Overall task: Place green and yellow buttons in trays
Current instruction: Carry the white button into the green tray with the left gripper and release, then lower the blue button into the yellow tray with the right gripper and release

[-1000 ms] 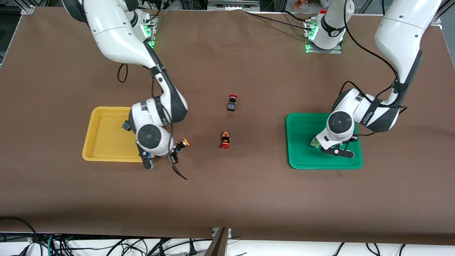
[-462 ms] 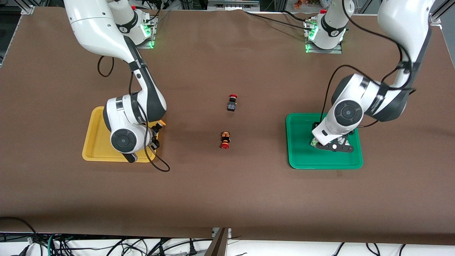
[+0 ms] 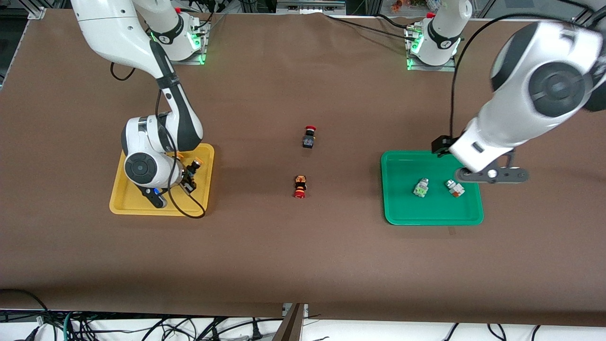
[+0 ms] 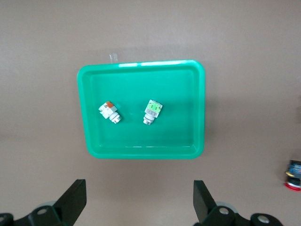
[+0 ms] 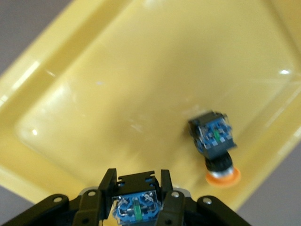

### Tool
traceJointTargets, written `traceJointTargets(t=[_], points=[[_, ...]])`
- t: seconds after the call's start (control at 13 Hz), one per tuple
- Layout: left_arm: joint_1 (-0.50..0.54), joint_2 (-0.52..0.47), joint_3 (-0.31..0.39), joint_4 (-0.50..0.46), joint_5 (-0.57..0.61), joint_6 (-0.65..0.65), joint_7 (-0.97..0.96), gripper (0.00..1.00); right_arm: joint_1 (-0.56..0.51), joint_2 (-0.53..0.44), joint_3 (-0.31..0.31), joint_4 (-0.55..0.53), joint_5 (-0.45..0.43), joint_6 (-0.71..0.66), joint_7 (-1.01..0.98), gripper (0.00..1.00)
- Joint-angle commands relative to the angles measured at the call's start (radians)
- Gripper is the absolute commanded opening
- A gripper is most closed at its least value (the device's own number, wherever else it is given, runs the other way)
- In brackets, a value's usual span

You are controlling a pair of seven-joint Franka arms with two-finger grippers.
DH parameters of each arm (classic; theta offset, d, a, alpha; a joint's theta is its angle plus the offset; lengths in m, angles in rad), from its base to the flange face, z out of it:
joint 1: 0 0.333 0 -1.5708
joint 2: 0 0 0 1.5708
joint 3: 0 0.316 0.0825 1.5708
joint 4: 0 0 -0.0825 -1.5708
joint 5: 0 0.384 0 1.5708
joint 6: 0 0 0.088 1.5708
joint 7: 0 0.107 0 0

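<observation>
We see the right gripper (image 5: 136, 200) over the yellow tray (image 3: 123, 201), its fingers closed tight on a dark-bodied button with an orange-yellow cap (image 3: 193, 166). A second dark button with an orange cap (image 5: 215, 141) already lies on its side on the tray floor. The left gripper (image 4: 138, 200) hangs high over the edge of the green tray (image 3: 393, 215) at the left arm's end of the table, fingers spread wide and holding nothing. In that tray two pale buttons rest apart: a green-faced one (image 3: 420, 187) and an orange-red-faced one (image 3: 455, 188). Two red-capped buttons (image 3: 299, 186) lie on the table between the trays.
</observation>
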State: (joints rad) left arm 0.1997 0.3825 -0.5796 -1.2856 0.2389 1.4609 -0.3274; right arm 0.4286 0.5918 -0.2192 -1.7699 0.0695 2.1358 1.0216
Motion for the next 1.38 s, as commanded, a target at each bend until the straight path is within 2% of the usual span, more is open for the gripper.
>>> traceJointTargets(t=[0.0, 0.08, 0.15, 0.23, 0.31, 0.38, 0.54, 0.85, 1.31], points=[[-0.066, -0.069, 0.161, -0.003, -0.090, -0.025, 0.164, 1.00, -0.010, 0.005, 0.004, -0.017, -0.004, 0.075, -0.003, 0.00], [-0.208, -0.149, 0.383, -0.077, -0.168, -0.018, 0.254, 1.00, -0.007, 0.005, 0.004, -0.016, -0.004, 0.073, 0.000, 0.02], [-0.238, -0.231, 0.477, -0.206, -0.246, 0.027, 0.307, 1.00, 0.005, 0.006, 0.006, -0.013, -0.005, 0.072, 0.008, 0.99], [-0.214, -0.308, 0.510, -0.353, -0.306, 0.159, 0.335, 1.00, 0.018, 0.008, 0.004, -0.011, -0.008, 0.072, 0.012, 1.00], [-0.215, -0.379, 0.539, -0.470, -0.303, 0.262, 0.335, 1.00, 0.018, 0.008, 0.004, 0.004, -0.010, 0.066, 0.012, 1.00], [-0.217, -0.404, 0.540, -0.506, -0.281, 0.282, 0.335, 1.00, 0.016, 0.005, 0.001, 0.020, -0.010, 0.058, 0.005, 1.00], [-0.224, -0.401, 0.537, -0.492, -0.189, 0.256, 0.327, 1.00, 0.016, -0.010, -0.021, 0.093, -0.026, -0.034, -0.012, 1.00], [-0.227, -0.349, 0.534, -0.400, -0.190, 0.219, 0.272, 1.00, 0.004, -0.030, -0.072, 0.323, -0.028, -0.333, -0.150, 1.00], [-0.224, -0.330, 0.532, -0.371, -0.196, 0.214, 0.281, 1.00, -0.002, -0.226, -0.205, 0.349, -0.010, -0.555, -0.527, 1.00]])
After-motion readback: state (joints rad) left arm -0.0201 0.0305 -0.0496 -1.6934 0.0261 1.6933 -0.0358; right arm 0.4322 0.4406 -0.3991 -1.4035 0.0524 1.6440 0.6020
